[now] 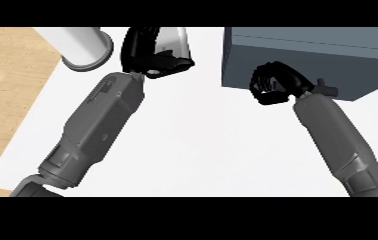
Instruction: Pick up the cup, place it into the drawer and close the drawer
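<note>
A pale, tapered cup stands at the counter's far edge, left of centre. My left hand is curled round it from the left, with the thumb across its base, hiding much of it. The drawer unit is a dark blue-grey box at the upper right; I cannot tell whether its drawer is open. My right hand hangs at the box's front with its fingers curled, and I see nothing held in them.
A white cylinder with a grey rim stands at the far left, close to the left hand. The white counter ends on the left at a wooden floor.
</note>
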`<action>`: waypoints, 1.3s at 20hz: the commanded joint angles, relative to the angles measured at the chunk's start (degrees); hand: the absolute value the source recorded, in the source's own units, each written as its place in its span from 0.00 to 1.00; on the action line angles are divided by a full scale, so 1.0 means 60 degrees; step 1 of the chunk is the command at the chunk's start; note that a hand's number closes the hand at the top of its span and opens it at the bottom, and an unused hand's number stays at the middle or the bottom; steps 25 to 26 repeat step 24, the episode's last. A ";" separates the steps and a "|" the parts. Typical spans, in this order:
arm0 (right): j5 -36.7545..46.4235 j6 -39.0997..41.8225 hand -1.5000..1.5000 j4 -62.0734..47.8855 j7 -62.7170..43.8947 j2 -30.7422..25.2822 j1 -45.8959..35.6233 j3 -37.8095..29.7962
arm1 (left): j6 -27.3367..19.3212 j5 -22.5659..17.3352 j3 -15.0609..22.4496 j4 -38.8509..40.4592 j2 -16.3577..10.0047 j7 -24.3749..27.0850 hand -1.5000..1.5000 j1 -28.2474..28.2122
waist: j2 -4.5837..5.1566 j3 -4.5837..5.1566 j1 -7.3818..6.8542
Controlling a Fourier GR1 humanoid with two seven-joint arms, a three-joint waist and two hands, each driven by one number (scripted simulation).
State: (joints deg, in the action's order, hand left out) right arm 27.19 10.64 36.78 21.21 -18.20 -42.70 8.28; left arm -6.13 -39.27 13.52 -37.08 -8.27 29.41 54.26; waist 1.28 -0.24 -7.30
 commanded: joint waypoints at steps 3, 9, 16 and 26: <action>-0.0354 -0.0397 1.00 -0.1308 -0.0194 -0.0665 -0.1624 -0.1114 | 0.0309 0.0075 0.0203 -0.0416 -0.0126 -0.0046 0.00 -0.0582 | 0.0152 -0.0007 -0.0370; -0.0755 -0.0155 1.00 -0.1219 -0.0123 -0.0968 -0.1634 -0.1461 | 0.0655 0.0004 0.0188 -0.0784 -0.0534 -0.0334 0.00 -0.0657 | 0.0190 -0.0014 -0.0647; -0.1117 0.0712 1.00 -0.0768 -0.0253 -0.1489 -0.1661 -0.1612 | 0.0950 -0.0071 0.0235 -0.1033 -0.0514 -0.0339 0.00 -0.0876 | 0.0222 0.0005 -0.0829; -0.1620 0.1209 1.00 -0.0268 -0.0406 -0.1657 -0.1395 -0.1900 | 0.1315 -0.0108 0.0229 -0.1183 -0.0721 -0.0254 0.00 -0.1203 | 0.0279 0.0011 -0.0949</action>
